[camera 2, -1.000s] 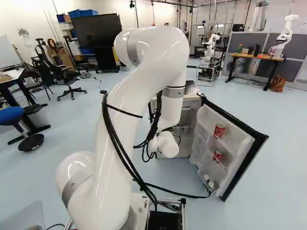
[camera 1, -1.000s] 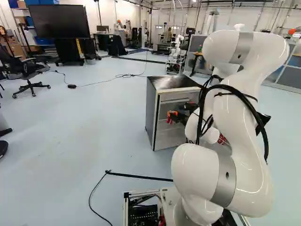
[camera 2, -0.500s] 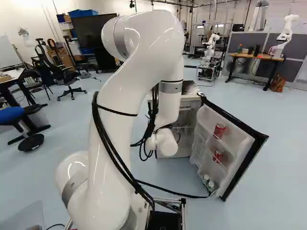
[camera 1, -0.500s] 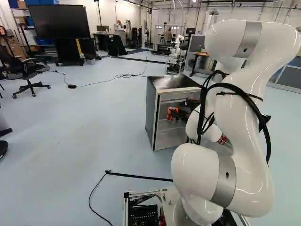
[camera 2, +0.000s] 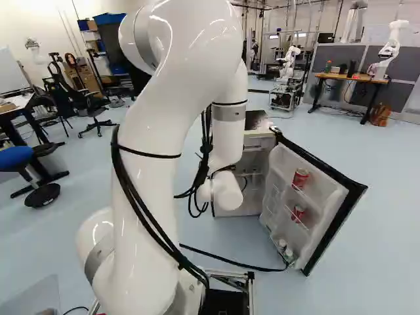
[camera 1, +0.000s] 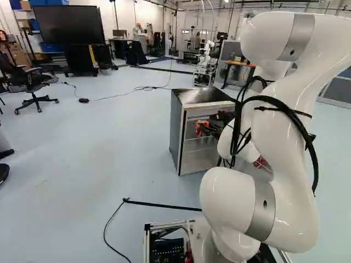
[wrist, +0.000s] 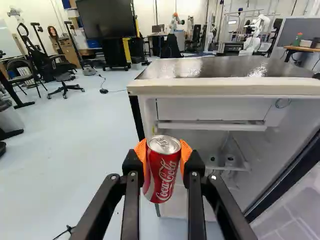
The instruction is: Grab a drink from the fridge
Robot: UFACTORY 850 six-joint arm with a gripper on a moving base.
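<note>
The red drink can [wrist: 162, 172] is located just outside the open front of the fridge [camera 1: 176, 131], lid uppermost and tilted slightly in the wrist view. The gripper [camera 1: 203, 129] is clamped on the can; its orange pads [wrist: 186, 152] contact the can wall from two opposite sides.

The fridge top [wrist: 220, 67] is dark and glossy with a pale front edge. A shelf [wrist: 212, 125] spans the upper interior. The fridge door [camera 2: 274, 197] stands open. Its upper racks carry one red can [camera 2: 300, 178] and, below it, a second red can [camera 2: 298, 214]; small containers with pale tops [camera 2: 285, 247] occupy the lowest rack.

The arm [camera 2: 147, 157] rises from the base and bends over toward the fridge, with black cables [camera 2: 128, 190] strapped along it. Well beyond the fridge are another robot [camera 2: 289, 62], a wooden-topped table [camera 2: 351, 77] and a large dark screen [camera 1: 67, 24]. An office chair [camera 1: 34, 82] stands at the left of the left base view.
</note>
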